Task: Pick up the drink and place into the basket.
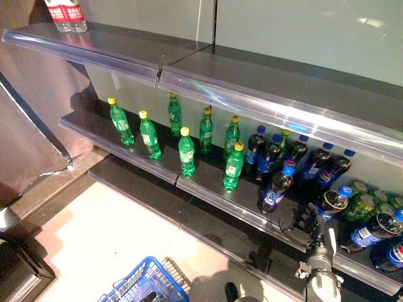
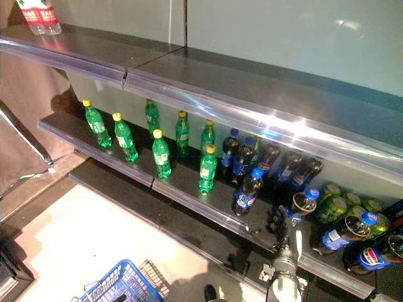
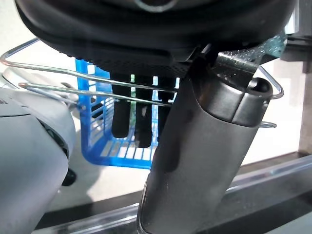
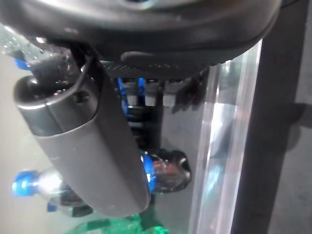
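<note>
On the middle shelf (image 1: 208, 189), the right hand (image 1: 308, 220) hovers with straight, parted fingers just before a standing cola bottle (image 1: 332, 200), nothing grasped. Left hand (image 3: 141, 117) curls round the blue basket's (image 1: 146, 283) wire handle. Picking and placing remain.

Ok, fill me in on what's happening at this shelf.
The robot's right hand reaches with fingers straight toward an upright blue-capped cola bottle on the middle shelf, not gripping it yet. Its left hand holds the wire handle of the blue basket, hanging low over the floor.
</note>
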Controlling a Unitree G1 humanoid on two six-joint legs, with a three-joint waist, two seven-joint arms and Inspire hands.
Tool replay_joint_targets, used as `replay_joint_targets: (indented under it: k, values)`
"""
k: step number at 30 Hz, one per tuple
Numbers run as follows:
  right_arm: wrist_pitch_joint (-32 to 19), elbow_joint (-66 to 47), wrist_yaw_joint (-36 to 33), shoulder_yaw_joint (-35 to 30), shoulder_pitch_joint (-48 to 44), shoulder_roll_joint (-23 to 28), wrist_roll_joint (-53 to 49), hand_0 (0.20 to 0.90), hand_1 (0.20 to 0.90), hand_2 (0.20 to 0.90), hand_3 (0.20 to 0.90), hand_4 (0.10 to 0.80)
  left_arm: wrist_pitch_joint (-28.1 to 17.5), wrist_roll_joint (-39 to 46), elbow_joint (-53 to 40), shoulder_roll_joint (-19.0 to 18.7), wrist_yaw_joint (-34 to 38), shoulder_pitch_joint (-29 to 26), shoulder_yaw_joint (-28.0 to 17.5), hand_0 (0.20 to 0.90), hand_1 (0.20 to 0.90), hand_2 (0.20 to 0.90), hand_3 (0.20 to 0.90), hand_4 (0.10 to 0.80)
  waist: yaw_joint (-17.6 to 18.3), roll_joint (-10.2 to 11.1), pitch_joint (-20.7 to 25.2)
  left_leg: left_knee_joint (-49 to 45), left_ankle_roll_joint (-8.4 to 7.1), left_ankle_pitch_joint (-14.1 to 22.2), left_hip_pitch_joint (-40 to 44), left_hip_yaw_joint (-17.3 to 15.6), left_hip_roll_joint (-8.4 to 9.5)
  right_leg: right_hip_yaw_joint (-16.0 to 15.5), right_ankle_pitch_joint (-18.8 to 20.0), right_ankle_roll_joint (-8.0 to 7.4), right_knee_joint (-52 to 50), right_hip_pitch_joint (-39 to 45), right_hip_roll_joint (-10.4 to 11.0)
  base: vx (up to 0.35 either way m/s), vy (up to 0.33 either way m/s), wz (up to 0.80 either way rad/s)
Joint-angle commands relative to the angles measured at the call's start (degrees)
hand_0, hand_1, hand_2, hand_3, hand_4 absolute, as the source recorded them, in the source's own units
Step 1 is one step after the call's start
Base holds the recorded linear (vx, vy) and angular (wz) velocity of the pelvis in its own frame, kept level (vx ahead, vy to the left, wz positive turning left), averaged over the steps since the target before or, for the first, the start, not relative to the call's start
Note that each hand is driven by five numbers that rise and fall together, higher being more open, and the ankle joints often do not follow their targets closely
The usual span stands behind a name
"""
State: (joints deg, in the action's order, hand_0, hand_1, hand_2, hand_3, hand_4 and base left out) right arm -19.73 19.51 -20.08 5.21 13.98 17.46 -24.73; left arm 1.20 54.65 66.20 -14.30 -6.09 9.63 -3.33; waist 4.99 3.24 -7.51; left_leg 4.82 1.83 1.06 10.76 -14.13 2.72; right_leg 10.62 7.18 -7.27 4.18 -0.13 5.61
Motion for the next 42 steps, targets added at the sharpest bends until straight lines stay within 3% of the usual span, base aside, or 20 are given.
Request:
replay_joint_targets:
  k: [1, 15, 42]
  values:
    - [-7.7, -2.6, -2.4, -2.6, -8.8, 1.7, 2.7, 0.900, 0.900, 0.900, 0.900, 0.800, -1.2, 4.5, -6.1, 0.5, -6.1, -5.1, -0.6, 0.300, 0.300, 0.300, 0.200, 0.100, -1.0, -2.1, -1.8, -8.3, 1.86, 6.1, -6.8, 9.9, 2.89, -5.9, -3.2, -0.65, -3.3, -0.7, -3.5, 0.034, -0.049, 0.11]
    - [-9.4, -1.2, -4.7, -3.8, -10.6, 2.8, 4.1, 0.900, 0.900, 0.900, 0.900, 0.800, -0.9, 5.0, -8.5, 0.6, -7.4, -3.6, 0.7, 0.300, 0.300, 0.300, 0.200, 0.100, -2.8, -3.2, -3.9, -10.5, 1.04, 4.6, -10.2, 12.0, 3.11, -7.7, -3.8, -0.04, -4.3, -1.6, -3.4, 0.043, -0.028, 0.08]
    - [-11.0, -2.5, -8.1, -9.7, -11.1, 4.8, 0.6, 0.900, 0.900, 0.900, 0.900, 0.800, -1.2, 5.9, -11.5, -1.5, -7.4, -0.6, 0.1, 0.300, 0.300, 0.300, 0.200, 0.100, -3.8, -3.8, -5.4, -14.2, -0.23, 3.6, -12.7, 12.4, 3.09, -9.8, -5.1, 0.82, -7.2, -2.3, -3.9, 0.044, -0.006, 0.03]
